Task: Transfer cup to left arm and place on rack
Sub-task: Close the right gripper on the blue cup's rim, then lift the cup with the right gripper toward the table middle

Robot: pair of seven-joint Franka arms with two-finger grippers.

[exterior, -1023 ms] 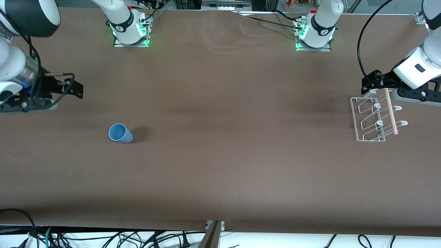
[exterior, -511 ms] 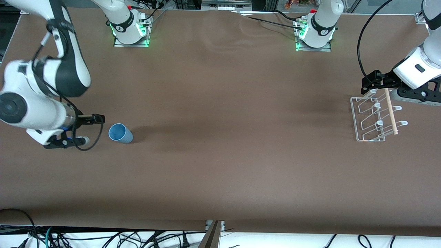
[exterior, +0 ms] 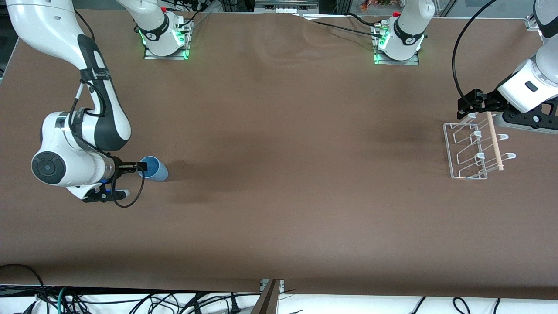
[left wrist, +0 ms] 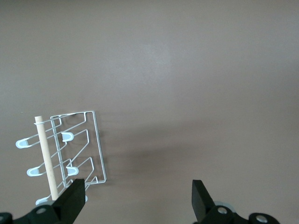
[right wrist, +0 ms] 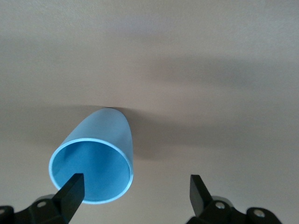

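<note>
The light-blue cup (exterior: 157,170) stands upright on the brown table, its mouth facing up. My right gripper (exterior: 132,179) stands open, low at the cup's mouth. In the right wrist view one finger (right wrist: 71,189) overlaps the rim of the cup (right wrist: 100,149), and the cup stands off to that side, only partly between the fingers. The white wire rack (exterior: 466,152) with its wooden dowel (exterior: 495,139) stands at the left arm's end. My left gripper (exterior: 467,104) waits open over the rack's edge, and the rack (left wrist: 77,144) shows beside one of its fingers.
Both arm bases (exterior: 165,41) (exterior: 397,46) stand with green lights along the table's edge farthest from the front camera. Loose cables (exterior: 130,301) hang below the table's near edge. The brown cover (exterior: 279,174) stretches between cup and rack.
The right arm has swung in from the table's end and come down, bringing its open gripper up to the cup's mouth. Cup, rack and left arm have not moved.
</note>
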